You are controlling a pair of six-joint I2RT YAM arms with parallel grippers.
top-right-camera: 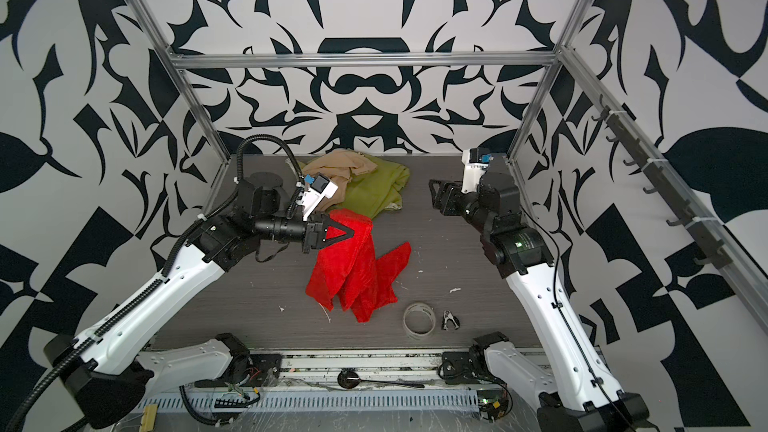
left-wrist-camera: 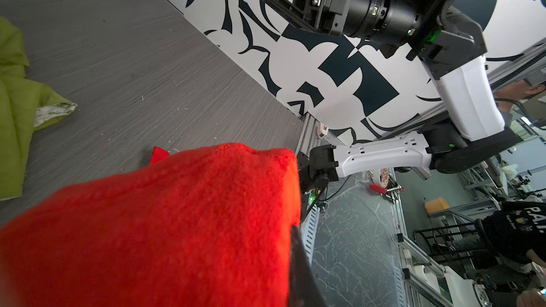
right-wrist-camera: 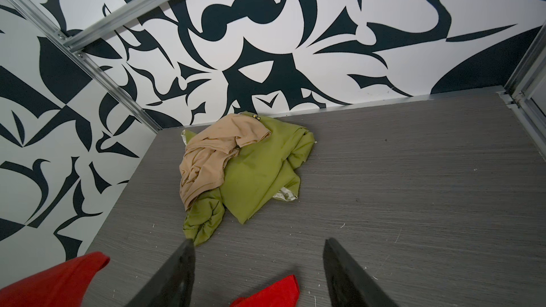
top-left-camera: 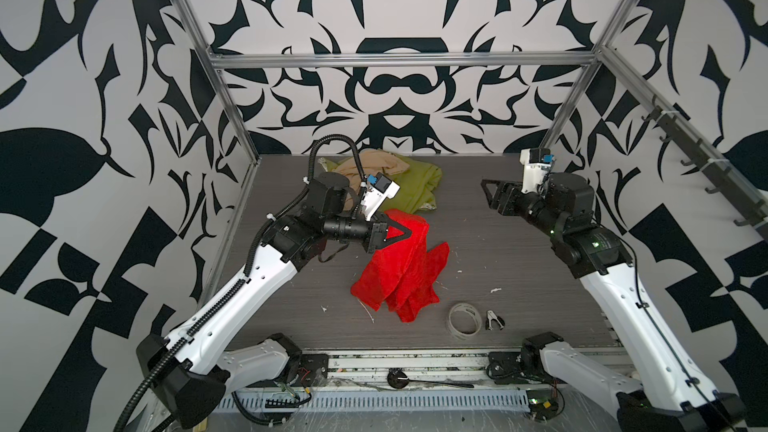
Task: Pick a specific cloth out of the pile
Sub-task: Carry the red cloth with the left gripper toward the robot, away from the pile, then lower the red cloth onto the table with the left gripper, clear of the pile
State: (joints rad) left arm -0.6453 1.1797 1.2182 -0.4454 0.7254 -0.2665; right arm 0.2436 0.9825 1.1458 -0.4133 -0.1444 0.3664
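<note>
- The grey wood-grain table (top-left-camera: 478,218) is walled in by black-and-white patterned panels, which carry no lettering.
- The cloth (top-left-camera: 399,272) (top-right-camera: 353,272), bright red and nubbly, hangs from its raised top fold and trails down to the middle of the table. It is the nearest to the front edge of all the fabrics. It fills much of the left wrist view (left-wrist-camera: 162,225).
- The pile (top-left-camera: 411,184) (right-wrist-camera: 251,166) sits near the back wall, with a beige-tan cloth (right-wrist-camera: 206,158) draped over an olive-green cloth (right-wrist-camera: 260,178). The red piece lies apart from it.
- The left gripper (top-left-camera: 409,231) (top-right-camera: 353,232) has its jaws pinched tight on the cloth's top fold and holds it above the table.
- The right gripper (top-left-camera: 488,189) (right-wrist-camera: 257,242) is raised at the right with its jaws spread wide and nothing between them.
- A black shirt (left-wrist-camera: 520,231) outside the cell bears white letters "P.A.I", cut off at the frame edge.
- A tape roll (top-left-camera: 452,320) lies flat near the front edge.
- A small black clip-like tool (top-left-camera: 494,320) lies just beside the roll. Any markings are too small to read.
</note>
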